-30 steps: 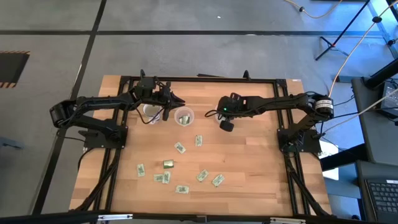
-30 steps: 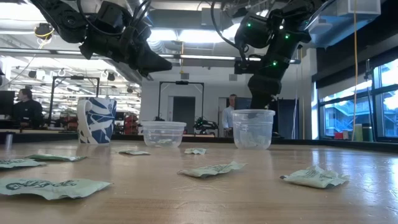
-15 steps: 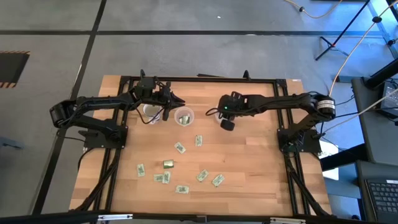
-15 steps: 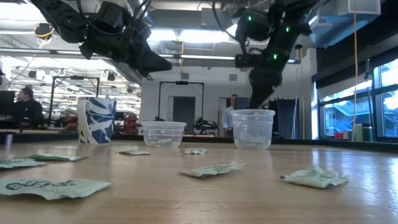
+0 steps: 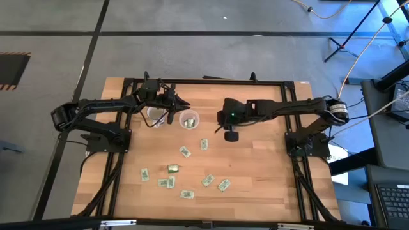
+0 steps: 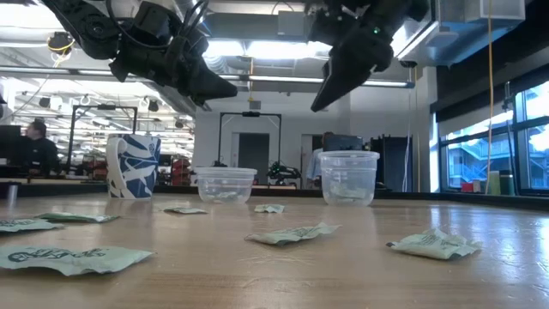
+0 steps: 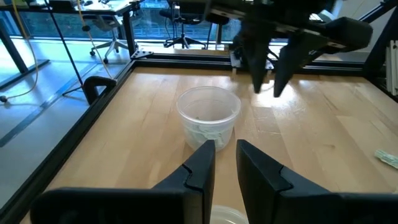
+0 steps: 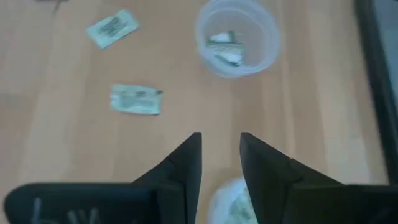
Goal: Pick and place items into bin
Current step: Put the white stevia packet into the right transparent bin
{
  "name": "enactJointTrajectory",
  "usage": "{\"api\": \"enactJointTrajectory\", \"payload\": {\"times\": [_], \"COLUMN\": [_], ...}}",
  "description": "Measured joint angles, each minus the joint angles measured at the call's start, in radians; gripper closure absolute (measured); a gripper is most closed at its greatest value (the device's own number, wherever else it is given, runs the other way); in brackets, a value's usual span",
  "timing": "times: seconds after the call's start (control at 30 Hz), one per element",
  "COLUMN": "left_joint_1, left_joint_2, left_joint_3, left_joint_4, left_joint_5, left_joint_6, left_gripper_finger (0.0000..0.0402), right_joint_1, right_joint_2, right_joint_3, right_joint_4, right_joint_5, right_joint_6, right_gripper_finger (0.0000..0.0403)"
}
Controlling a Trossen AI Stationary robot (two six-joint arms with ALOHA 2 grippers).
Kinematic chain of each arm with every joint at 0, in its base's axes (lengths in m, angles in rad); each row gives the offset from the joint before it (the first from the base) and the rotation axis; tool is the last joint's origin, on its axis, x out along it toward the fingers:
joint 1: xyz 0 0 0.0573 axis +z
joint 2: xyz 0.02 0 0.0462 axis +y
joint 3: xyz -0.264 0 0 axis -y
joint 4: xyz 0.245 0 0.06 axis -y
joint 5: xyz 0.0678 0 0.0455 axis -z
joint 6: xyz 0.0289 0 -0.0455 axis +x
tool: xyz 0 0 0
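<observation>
- While the right pincer [image 5: 228,130] hangs above the tabletop [image 5: 262,179] beside the clear cup [image 5: 188,119], its fingers stand slightly apart, holding nothing.
- Left pincer [image 5: 181,103] waits over the cups, fingers narrowly apart.
- Packets [image 5: 185,152] lie scattered nearer the front edge, well apart from both pincers; a few sit inside the cup.
- Risk, judged: thin, flat, crinkly wrappers may slip the fingers on smooth wood; a low approach could knock the light plastic cup.

Left gripper [image 5: 181,103] raised, fingers slightly parted, empty. Right gripper [image 5: 220,120] raised mid-table, fingers slightly parted, empty.
</observation>
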Motion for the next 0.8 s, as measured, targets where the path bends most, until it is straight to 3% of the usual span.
{"api": "enactJointTrajectory", "payload": {"times": [0.1, 0.3, 0.8], "left_joint_1": [-0.014, -0.046, -0.084], "left_joint_2": [0.000, 0.000, 0.000], "left_joint_3": [0.000, 0.000, 0.000], "left_joint_4": [0.000, 0.000, 0.022], "left_joint_5": [0.003, 0.005, 0.003], "left_joint_6": [0.000, 0.026, 0.035], "left_gripper_finger": [0.0341, 0.0341, 0.0341], "right_joint_1": [0.037, 0.153, 0.383], "right_joint_2": [0.000, 0.009, 0.008], "right_joint_3": [-0.001, -0.002, -0.002], "right_joint_4": [-0.023, -0.031, -0.031], "right_joint_5": [-0.017, -0.150, -0.150], "right_joint_6": [0.013, 0.010, 0.134], "right_gripper_finger": [0.0290, 0.0290, 0.0290]}}
